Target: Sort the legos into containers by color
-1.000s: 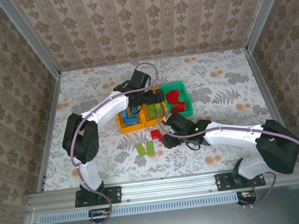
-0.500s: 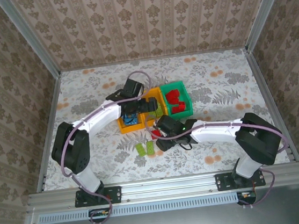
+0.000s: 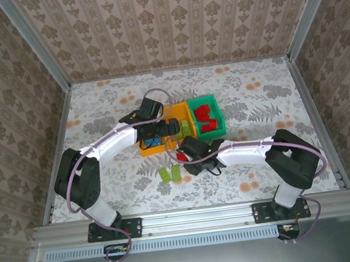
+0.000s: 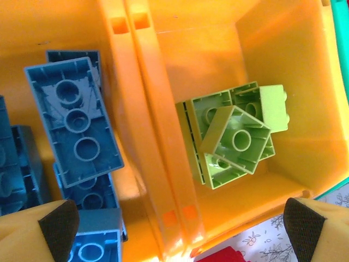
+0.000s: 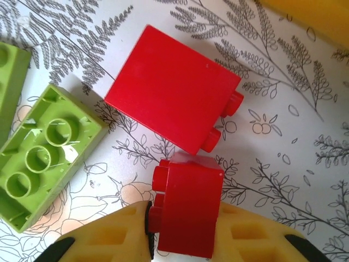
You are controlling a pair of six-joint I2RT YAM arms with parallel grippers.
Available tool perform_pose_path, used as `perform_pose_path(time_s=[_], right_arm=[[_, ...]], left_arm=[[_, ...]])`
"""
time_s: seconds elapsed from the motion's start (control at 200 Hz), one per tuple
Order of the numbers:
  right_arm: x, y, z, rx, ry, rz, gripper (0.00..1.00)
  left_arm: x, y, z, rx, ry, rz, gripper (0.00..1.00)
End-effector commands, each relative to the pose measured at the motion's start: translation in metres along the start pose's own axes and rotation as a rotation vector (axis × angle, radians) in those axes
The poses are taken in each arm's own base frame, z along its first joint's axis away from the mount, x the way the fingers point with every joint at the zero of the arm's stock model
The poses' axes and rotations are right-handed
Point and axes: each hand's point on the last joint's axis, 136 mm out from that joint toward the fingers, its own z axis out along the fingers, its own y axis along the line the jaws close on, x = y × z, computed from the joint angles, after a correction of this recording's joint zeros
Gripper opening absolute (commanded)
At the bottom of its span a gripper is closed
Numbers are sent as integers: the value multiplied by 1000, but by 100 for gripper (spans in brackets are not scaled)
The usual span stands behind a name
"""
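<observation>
My left gripper point(image 4: 182, 229) hangs open and holds nothing, straddling the wall between two orange bins. The left bin point(image 4: 22, 33) holds blue bricks point(image 4: 73, 123); the right bin point(image 4: 283, 65) holds lime green bricks point(image 4: 234, 139). My right gripper point(image 5: 185, 240) is low over the table, shut on a small red brick point(image 5: 191, 202). A larger red brick point(image 5: 172, 95) lies just beyond it, and a lime green brick point(image 5: 46, 153) lies studs down to its left. In the top view the green bin point(image 3: 203, 100) holds red bricks point(image 3: 204, 116). My right gripper point(image 3: 188, 162) sits in front of the bins.
Two lime green bricks point(image 3: 170, 174) lie on the patterned table in front of the bins, left of the right gripper. The three bins stand side by side mid-table. Both forearms come close together near the bins. Metal rails edge the table.
My left gripper has drawn back leftward from over the lime bin to the wall between the orange bins. The right gripper has edged left onto the small red brick.
</observation>
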Motion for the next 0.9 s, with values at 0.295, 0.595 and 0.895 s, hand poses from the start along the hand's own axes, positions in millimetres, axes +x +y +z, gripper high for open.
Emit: perform_pose_path(time_s=[0.295,0.595,0.895], right_arm=[[-55,-62,-73,67,-276,175,23],[-86,-161,-82,176,-280,461,21],[-103,-192,-49,202,-171,554,28]], left_arm=[[13,16,-16,-39,-21,-7,100],[23,12,-20,-47,-13,21,100],[59,-6,-8,-60,77,96,100]])
